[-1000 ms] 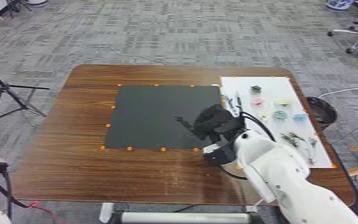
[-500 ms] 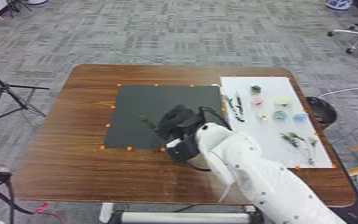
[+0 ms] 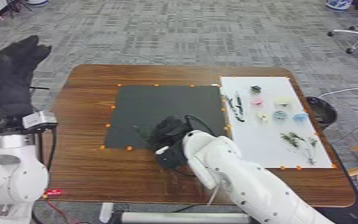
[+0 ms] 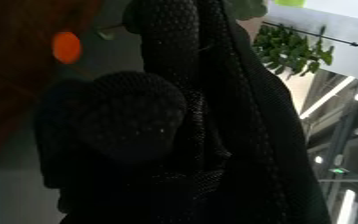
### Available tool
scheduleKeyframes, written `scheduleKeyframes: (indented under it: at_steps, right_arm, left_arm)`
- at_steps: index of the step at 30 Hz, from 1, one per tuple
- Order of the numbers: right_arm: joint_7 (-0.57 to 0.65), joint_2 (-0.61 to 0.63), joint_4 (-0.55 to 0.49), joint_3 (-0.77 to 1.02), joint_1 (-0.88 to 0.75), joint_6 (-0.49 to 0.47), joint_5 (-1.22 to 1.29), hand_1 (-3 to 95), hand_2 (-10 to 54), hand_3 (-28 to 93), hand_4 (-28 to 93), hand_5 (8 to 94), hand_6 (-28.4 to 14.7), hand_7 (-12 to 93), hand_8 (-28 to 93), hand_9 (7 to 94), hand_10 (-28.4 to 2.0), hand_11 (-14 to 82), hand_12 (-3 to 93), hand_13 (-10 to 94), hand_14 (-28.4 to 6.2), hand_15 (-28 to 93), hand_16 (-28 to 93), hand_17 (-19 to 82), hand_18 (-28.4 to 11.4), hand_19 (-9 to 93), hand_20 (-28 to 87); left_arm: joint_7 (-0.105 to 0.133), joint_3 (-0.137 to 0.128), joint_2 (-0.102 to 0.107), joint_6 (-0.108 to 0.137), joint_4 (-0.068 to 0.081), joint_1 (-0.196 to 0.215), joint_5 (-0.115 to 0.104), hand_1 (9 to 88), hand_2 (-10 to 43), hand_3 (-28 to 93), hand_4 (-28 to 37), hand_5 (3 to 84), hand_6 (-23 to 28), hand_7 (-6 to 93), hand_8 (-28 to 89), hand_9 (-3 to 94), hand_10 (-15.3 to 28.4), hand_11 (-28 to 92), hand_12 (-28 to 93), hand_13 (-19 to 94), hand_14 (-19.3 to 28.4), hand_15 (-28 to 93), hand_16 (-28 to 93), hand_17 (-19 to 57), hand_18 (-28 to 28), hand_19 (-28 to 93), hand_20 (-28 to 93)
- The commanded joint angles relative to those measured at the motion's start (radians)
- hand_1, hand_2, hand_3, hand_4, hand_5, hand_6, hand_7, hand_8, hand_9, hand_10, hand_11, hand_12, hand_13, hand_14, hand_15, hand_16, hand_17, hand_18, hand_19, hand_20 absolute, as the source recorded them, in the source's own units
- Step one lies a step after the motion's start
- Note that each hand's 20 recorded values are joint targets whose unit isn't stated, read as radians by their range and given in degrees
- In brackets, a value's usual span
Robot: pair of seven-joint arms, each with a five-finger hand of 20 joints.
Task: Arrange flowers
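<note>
Over the lower middle of the black mat (image 3: 144,102) is my right hand (image 3: 169,132) in the head view, its fingers curled on a green sprig (image 3: 143,132), faint against the mat. In the right wrist view, the sprig's leaf (image 4: 246,7) and a small bud (image 4: 105,34) stick out beside the gloved right hand (image 4: 202,115). My left hand (image 3: 14,75) is raised beyond the table's left edge, fingers straight and holding nothing. On the white board (image 3: 246,150) lie a pink flower (image 3: 256,101), a teal flower (image 3: 280,115), a blue flower (image 3: 300,117) and leafy green sprigs (image 3: 293,139).
Long thin tools (image 3: 235,107) lie along the board's left side. Orange tabs line the mat and board on the wooden table (image 3: 87,175). A dark bin (image 3: 322,111) stands off the table's right edge. More greenery (image 4: 291,50) shows past the fingers in the right wrist view.
My right hand has moved left from the mat's right side to its lower middle with the sprig. My left hand has come up into the head view at the left.
</note>
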Motion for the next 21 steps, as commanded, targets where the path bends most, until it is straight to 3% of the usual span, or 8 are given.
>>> scheduleKeyframes:
  at_steps: [1,4,9,13,16,19,21]
  right_arm:
    - [0.031,-0.041,0.022,-0.059,0.049,0.017,-0.002,66.7,-8.8,51,-10,69.6,-6.5,36,17,92.5,-12.1,7.7,18.3,94,-0.6,56,24,68,-9.9,89,47]
    - [0.034,-0.046,0.025,-0.074,0.062,0.012,0.001,66.2,-8.2,51,-10,69.4,-6.6,35,16,92.1,-12.2,7.2,17.6,94,-0.8,55,24,68,-9.6,88,47]
    - [0.046,-0.051,0.022,-0.083,0.074,0.004,0.035,65.6,-5.7,50,-10,68.7,-7.0,34,15,90.1,-12.0,7.4,15.2,94,-1.1,54,24,68,-9.5,88,47]
    - [0.038,-0.052,0.022,-0.084,0.076,0.0,0.05,64.9,-3.1,48,-9,67.0,-6.7,34,15,87.6,-12.0,8.3,12.6,94,-1.5,53,25,67,-9.7,87,47]
    - [0.019,-0.039,0.007,-0.08,0.073,0.009,0.065,63.5,-1.6,47,-9,65.3,-6.8,35,14,85.6,-12.2,9.6,11.5,94,-1.8,52,26,67,-10.0,87,47]
    - [-0.017,0.013,-0.052,-0.066,0.057,0.01,0.09,57.9,-0.4,47,-8,64.0,-7.1,34,14,83.5,-12.5,12.3,9.8,94,-2.0,52,26,66,-10.4,87,47]
    - [-0.022,0.052,-0.102,-0.036,0.037,-0.038,0.114,47.7,3.3,51,-9,63.8,-7.0,32,11,82.7,-13.6,13.1,10.3,94,-2.7,52,27,66,-11.1,88,47]
  left_arm:
    - [0.029,0.096,0.004,-0.005,-0.007,-0.163,-0.002,18.6,-3.3,72,-28.3,52.8,1.5,16.1,-8,51.5,14.2,22,15,40,16.1,18,2,9.9,11.1,7,20]
    - [0.024,0.093,0.002,-0.013,-0.011,-0.162,0.002,18.6,-3.3,72,-28.3,52.8,1.5,16.2,-7,51.4,14.2,22,15,40,16.2,18,2,9.9,11.1,7,20]
    - [0.022,0.085,-0.004,-0.009,-0.024,-0.144,-0.013,18.5,-3.4,72,-28.3,52.5,1.5,16.0,-7,51.4,14.2,22,15,40,16.1,18,2,9.9,11.1,7,21]
    - [0.021,0.094,-0.009,-0.009,-0.019,-0.151,-0.016,18.5,-3.4,72,-28.3,52.5,1.6,16.0,-7,51.3,14.2,22,15,40,16.2,19,2,9.8,11.1,6,20]
    - [0.019,0.089,-0.009,-0.007,-0.026,-0.139,-0.018,18.5,-3.5,72,-28.3,52.5,1.7,15.8,-7,51.3,14.2,22,15,40,16.2,19,2,9.8,11.1,6,21]
    - [0.015,0.084,-0.004,-0.001,-0.031,-0.131,-0.02,18.5,-3.5,72,-28.3,52.5,1.8,15.6,-7,51.3,14.3,22,15,40,16.2,19,2,9.7,11.1,6,21]
    - [0.01,0.076,0.0,0.008,-0.036,-0.122,-0.017,18.4,-3.6,72,-28.3,52.4,1.7,15.5,-7,51.3,14.2,22,15,40,16.2,19,2,9.7,11.1,6,21]
